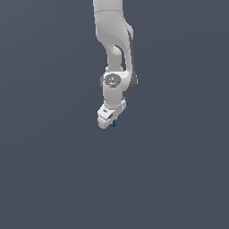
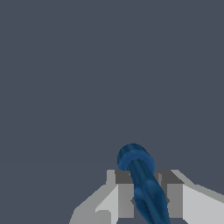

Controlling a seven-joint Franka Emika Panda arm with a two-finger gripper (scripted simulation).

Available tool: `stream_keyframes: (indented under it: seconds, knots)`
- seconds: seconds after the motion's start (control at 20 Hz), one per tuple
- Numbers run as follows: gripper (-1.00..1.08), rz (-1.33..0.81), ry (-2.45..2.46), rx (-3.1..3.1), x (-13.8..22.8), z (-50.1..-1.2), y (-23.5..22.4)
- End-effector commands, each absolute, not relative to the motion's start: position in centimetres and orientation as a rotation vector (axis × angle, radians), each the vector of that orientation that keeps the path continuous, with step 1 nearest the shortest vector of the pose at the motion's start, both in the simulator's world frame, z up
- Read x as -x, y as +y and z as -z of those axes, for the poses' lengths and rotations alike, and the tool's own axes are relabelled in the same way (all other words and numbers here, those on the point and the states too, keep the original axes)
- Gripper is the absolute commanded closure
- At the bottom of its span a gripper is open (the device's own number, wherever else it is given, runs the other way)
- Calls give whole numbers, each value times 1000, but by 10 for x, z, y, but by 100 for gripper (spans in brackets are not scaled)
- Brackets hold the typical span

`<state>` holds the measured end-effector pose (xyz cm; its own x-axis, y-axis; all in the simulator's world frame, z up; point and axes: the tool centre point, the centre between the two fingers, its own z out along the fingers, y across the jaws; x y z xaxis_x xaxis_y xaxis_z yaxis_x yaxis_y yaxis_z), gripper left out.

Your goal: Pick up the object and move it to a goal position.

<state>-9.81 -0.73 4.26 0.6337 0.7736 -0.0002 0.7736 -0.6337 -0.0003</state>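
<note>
Between the tool's fingers (image 2: 126, 200), wrist view: the dark-blue object (image 2: 142, 186), a rod-like piece with a rounded end, sits clamped, jaws closed onto its shaft on both sides. Exterior view shows the tool (image 1: 108, 120) with just a blue speck (image 1: 113, 124) at its tip. Looks light, rigid, glossy, likely slippery. Mid-shaft grip seems right; no goal marker visible.

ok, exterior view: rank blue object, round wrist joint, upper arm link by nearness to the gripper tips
1. Blue object: at the gripper tips, between the fingers in the wrist view.
2. Round wrist joint: above the gripper.
3. Upper arm link: farthest, at the frame's top.
</note>
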Motion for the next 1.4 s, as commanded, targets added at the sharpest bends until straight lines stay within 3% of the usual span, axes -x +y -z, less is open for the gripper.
stream_keyframes:
  seconds: [0.0, 0.7, 1.35]
  knots:
    - [108, 0, -1345, 2839, 98, -42, -7]
    - [108, 0, -1344, 2839, 85, -50, -2]
    - [108, 1, -1343, 2839, 15, -85, 24]
